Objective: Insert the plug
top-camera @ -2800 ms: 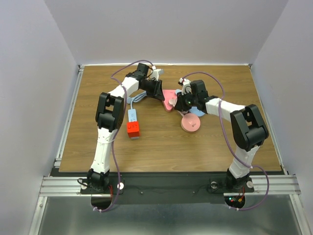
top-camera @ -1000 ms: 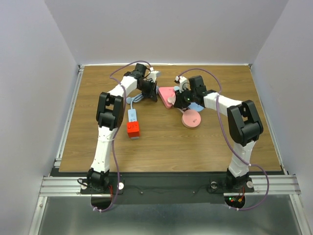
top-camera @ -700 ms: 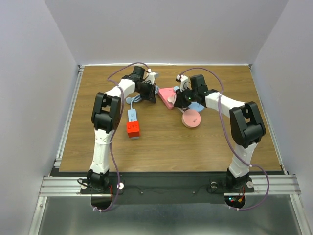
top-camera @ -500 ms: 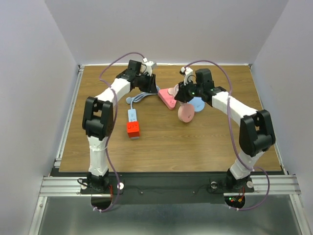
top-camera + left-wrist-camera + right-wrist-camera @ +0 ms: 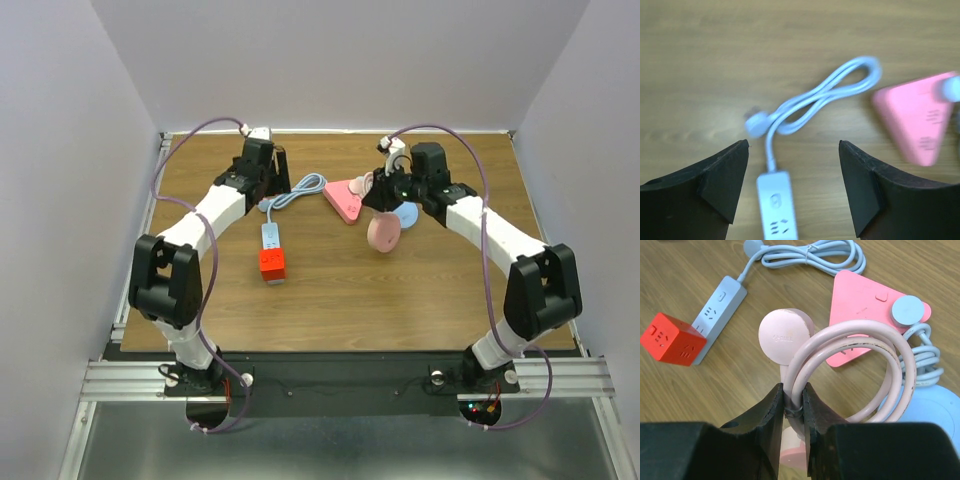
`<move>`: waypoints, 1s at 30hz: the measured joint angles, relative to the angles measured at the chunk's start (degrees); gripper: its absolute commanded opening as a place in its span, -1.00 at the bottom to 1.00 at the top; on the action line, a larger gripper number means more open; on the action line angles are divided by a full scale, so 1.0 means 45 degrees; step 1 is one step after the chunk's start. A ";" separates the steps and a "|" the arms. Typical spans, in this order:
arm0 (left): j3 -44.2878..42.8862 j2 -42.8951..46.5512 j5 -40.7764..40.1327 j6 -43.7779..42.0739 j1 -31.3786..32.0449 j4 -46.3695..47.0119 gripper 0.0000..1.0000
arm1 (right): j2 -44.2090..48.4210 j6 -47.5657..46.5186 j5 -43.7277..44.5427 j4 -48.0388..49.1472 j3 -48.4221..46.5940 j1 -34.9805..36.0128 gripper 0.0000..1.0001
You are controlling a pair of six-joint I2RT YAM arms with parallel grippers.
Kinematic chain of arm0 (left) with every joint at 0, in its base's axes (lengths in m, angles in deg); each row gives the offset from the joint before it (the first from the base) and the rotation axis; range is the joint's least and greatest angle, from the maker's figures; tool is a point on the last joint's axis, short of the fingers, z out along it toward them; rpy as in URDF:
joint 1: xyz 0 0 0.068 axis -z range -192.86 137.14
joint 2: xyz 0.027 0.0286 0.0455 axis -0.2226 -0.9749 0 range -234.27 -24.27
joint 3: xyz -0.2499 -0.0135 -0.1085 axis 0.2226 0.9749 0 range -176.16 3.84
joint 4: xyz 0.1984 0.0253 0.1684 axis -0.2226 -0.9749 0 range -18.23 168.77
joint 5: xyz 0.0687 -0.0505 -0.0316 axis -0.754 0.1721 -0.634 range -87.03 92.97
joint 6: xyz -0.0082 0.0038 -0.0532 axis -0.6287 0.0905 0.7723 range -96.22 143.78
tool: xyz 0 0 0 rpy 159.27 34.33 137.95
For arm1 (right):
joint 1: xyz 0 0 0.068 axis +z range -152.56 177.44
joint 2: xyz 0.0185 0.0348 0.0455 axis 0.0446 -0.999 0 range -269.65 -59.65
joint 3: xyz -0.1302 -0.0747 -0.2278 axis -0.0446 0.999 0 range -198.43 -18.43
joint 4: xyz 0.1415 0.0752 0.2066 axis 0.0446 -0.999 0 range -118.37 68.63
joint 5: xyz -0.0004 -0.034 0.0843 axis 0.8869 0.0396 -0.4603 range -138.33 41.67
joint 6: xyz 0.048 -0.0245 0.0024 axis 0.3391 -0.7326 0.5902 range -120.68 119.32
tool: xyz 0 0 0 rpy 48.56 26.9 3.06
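Note:
My right gripper (image 5: 794, 399) is shut on a coiled pink cable (image 5: 860, 375) at its tie and holds it above the table. A round pink plug (image 5: 785, 335) hangs at the cable's end. It also shows in the top view (image 5: 383, 232), left of the right gripper (image 5: 386, 196). A pink triangular socket block (image 5: 865, 310) lies beyond it, with a grey-blue round plug (image 5: 907, 310) on its corner. My left gripper (image 5: 792, 147) is open and empty over the white power strip (image 5: 776, 212) and its coiled white cable (image 5: 825, 92).
A red cube socket (image 5: 272, 264) sits at the near end of the white strip (image 5: 270, 238). A light blue round block (image 5: 406, 213) lies right of the pink triangle (image 5: 345, 198). The white cable's plug (image 5: 756, 122) rests on the wood.
My left gripper has drawn back left, away from the pink triangle, and now hovers over the white cable. My right gripper has lifted the pink cable coil; the round pink socket block now hangs tilted.

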 measured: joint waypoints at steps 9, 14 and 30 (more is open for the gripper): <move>0.1409 -0.1758 -0.1574 0.0578 -0.0063 -0.0962 0.68 | 0.1783 0.0146 -0.0005 -0.0034 0.0622 -0.0010 -0.99; 0.1404 -0.1987 -0.1719 0.0631 -0.0063 -0.0801 0.60 | 0.2273 0.0209 -0.0010 0.0044 0.0845 -0.0010 -0.99; 0.0889 -0.3633 -0.1336 0.0427 0.0015 -0.0262 -1.00 | 0.3682 0.0777 0.0136 -0.0136 0.1826 -0.0010 -0.99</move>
